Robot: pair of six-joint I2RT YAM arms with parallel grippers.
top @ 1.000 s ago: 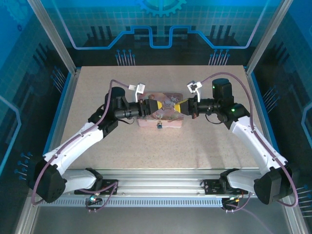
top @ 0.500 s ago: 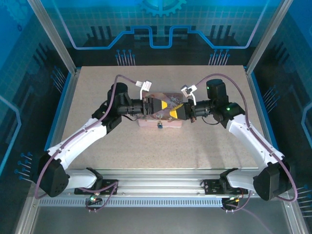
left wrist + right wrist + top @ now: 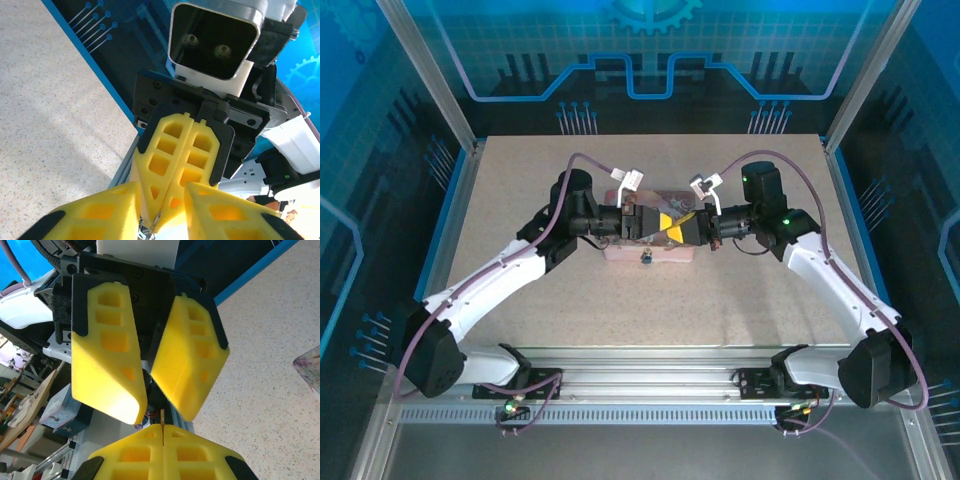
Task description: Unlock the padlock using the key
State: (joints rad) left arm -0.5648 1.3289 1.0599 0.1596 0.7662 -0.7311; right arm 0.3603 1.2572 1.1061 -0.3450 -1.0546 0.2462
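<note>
Desk (image 3: 730, 310): pale speckled top inside a blue-walled enclosure, with both arm bases at its near edge.
Pink tin (image 3: 672, 250): rectangular box lying flat near the middle of the desk, a little toward the far edge, its long side parallel to the near edge.
Padlock (image 3: 646, 257): a tiny metallic speck on the tin's near wall, about midway along it, facing the near edge. It is too small to tell whether the shackle is closed.
Key (image 3: 162, 419): a thin dark sliver standing out from the seam between the right gripper's fingertips, held in the air above the tin and apart from the padlock.
Right gripper (image 3: 163, 436): its yellow fingers are pressed flat together, pinching the key. It reaches in from the right over the tin.
Left gripper (image 3: 163, 194): reaches in from the left, tip to tip with the right gripper. Its jaws stand partly apart, one finger on each side of the right gripper's tip and the key, and they clamp nothing.
Gripper meeting point: above the tin's top, farther from the near edge than the padlock.
</note>
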